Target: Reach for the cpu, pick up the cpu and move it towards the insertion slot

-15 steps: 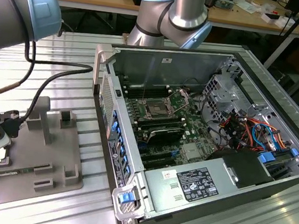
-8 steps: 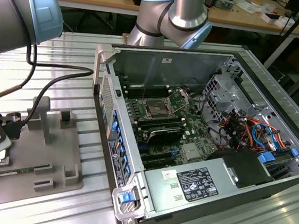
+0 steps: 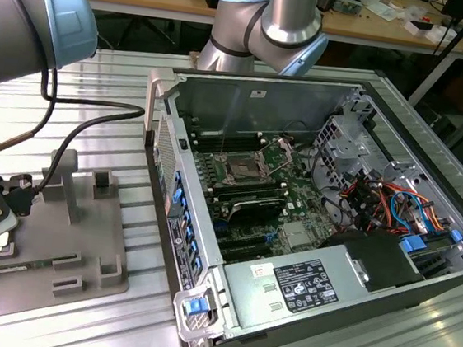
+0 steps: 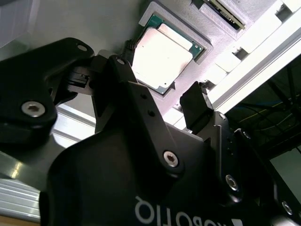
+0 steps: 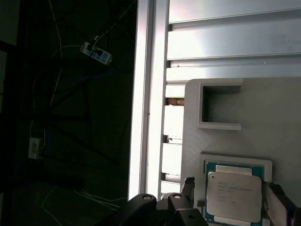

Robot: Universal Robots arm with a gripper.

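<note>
The gripper point(image 4: 162, 75), spread wide and empty, hangs directly over the cpu point(image 4: 162, 52), which lies flat in its grey tray point(image 4: 206, 51) recess, squarely between the two fingers point(image 4: 194, 103).

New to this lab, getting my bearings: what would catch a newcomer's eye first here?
The open computer case on the exterior view's right, its green board bearing the silver-framed insertion slot. In both wrist views, the cpu lies in a recess of the grey tray, the open tool straddling it.
</note>
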